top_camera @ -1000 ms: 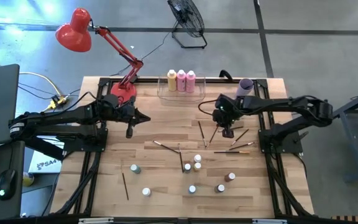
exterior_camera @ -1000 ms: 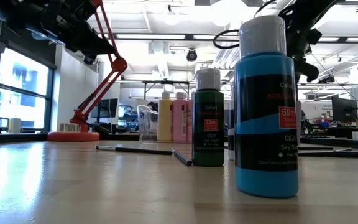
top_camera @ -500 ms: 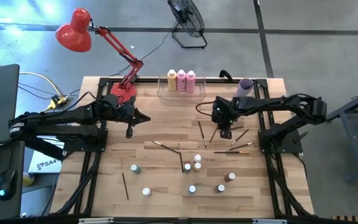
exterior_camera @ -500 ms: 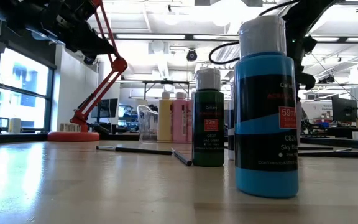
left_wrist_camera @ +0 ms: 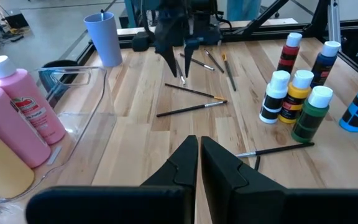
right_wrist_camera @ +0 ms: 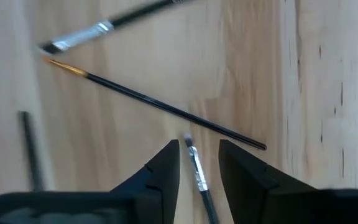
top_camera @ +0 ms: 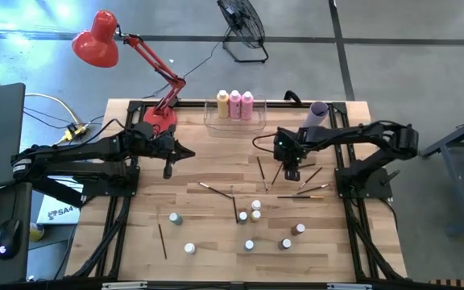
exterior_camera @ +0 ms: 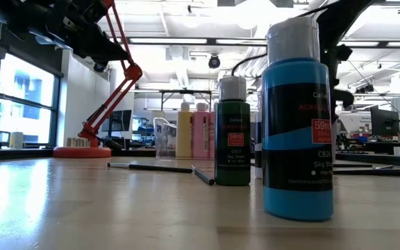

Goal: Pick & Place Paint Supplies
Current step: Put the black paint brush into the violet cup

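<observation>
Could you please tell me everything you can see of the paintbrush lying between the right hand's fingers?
The paintbrush is thin, with a dark handle, a silvery metal collar and a small tip. It lies flat on the wooden table, in the gap between the open fingers of the right hand, neither visibly touching it. A longer brush lies just beyond its tip.

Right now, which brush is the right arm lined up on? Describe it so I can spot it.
Find the lilac cup at the table's back right; the right gripper hangs just in front of it. The brush lies between its open jaws, silver collar showing, just short of the long orange-tipped brush crossing ahead.
</observation>
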Controlling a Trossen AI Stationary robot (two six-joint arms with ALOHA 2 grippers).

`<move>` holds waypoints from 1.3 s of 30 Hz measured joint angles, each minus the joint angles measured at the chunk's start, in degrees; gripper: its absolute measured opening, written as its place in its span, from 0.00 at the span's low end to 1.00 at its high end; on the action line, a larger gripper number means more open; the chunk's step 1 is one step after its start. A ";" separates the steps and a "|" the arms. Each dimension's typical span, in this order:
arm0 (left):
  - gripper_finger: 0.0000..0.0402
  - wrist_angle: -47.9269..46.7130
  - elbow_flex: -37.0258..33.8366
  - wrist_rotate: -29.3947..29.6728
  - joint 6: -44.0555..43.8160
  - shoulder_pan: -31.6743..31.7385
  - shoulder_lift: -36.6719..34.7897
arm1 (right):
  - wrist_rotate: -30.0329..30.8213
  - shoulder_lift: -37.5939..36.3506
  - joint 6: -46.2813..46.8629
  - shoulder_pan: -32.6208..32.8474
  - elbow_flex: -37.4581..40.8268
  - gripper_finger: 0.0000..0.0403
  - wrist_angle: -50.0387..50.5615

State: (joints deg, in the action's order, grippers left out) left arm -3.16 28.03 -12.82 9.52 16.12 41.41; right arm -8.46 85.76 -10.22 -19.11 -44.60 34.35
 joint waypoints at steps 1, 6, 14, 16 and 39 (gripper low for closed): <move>0.04 -0.02 0.00 0.00 0.00 0.00 -0.02 | 0.78 0.70 0.00 0.00 0.00 0.25 0.00; 0.04 0.00 0.00 0.00 0.00 0.00 -0.02 | 1.01 3.43 -0.04 -0.02 0.02 0.23 -0.36; 0.04 -0.02 0.00 0.00 -0.01 0.00 0.00 | 0.47 5.87 0.15 0.00 0.02 0.23 -0.88; 0.04 -0.01 0.00 0.00 0.00 0.00 -0.01 | 0.44 6.32 0.15 0.06 -0.11 0.23 -0.96; 0.04 -0.04 0.00 0.00 0.70 0.00 0.00 | 4.32 6.53 9.19 1.12 -0.02 0.23 -1.92</move>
State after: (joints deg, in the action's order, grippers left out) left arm -3.20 28.03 -12.82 10.22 16.12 41.41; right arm -4.14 92.29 -1.03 -17.99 -44.62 32.42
